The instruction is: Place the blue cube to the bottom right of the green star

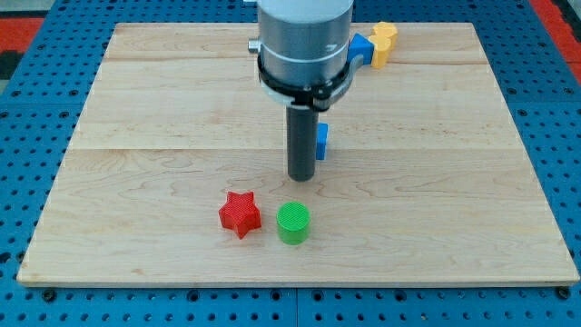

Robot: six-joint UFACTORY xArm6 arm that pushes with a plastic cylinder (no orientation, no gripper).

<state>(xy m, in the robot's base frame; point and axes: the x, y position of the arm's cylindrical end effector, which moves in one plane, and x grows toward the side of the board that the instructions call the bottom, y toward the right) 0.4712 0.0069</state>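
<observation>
A: While my tip (300,177) rests on the board (454,209) near its middle, what sits closest to it?

B: A blue block (321,140), just behind the rod (300,145) on the view's right side. Only a thin strip of it shows past the rod, so its shape cannot be made out, nor whether rod and block touch.

A: And the tip itself, does it hold anything?

B: No. It is a plain rod end with nothing to open or close; it stands upright under the grey arm housing (304,41).

A: What lies toward the board's bottom edge?

B: A green cylinder (292,222), just below the tip and apart from it. Beside it, to the view's left, is a red star (240,213). The two are near each other with a small gap between.

A: I see no green star.

B: None that can be told as a star; the only green piece in sight is that round one.

A: And toward the top edge?

B: Another blue block (361,47) peeks out from behind the housing on the view's right, near the top edge. A yellow block (384,41) touches it on its right side, closer to the top right corner. The blue one is partly hidden, but its triangle shape is clear. They are well apart from the tip and from the red and green pair.
</observation>
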